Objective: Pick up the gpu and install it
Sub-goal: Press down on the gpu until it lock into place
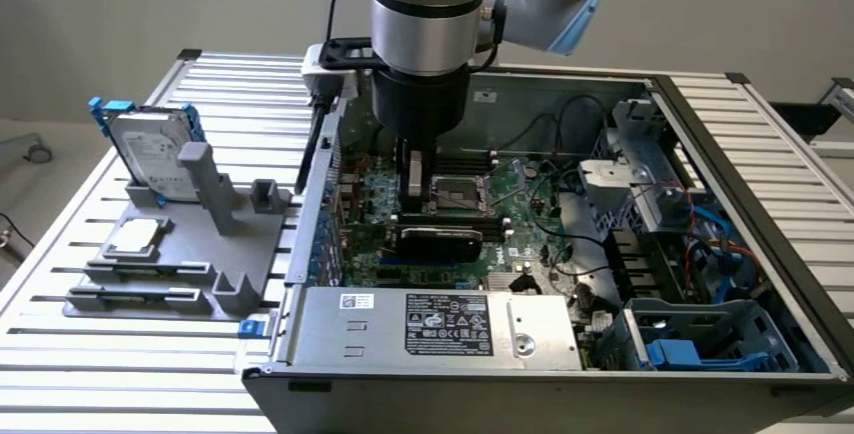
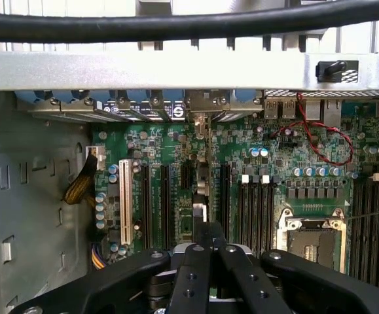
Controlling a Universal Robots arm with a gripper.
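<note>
The claw (image 1: 418,202) is reaching down into the open computer case (image 1: 747,144) on the end of the big silver arm (image 1: 424,14). Its black fingers (image 2: 189,268) are squeezing tight together with no gap showing. The tips are sitting right by the top edge of the gpu (image 1: 437,244), and I cannot tell if they are pinching it or just touching it. In the exterior view the gpu is showing at 6 o'clock from the claw. It is standing up on its edge on the big green motherboard (image 1: 534,209), with its black rounded cover facing the camera. In the wrist view it is looking like a thin strip running away from the claw between the long black slots. At 6 o'clock from the gpu, a grey metal box with a black sticker (image 1: 447,326) is sitting at the case's near wall. At 9 o'clock from the case, a silver hard drive with blue rails (image 1: 150,149) is standing in a grey stand (image 1: 200,254) on the ribbed metal surface (image 1: 80,364).
</note>
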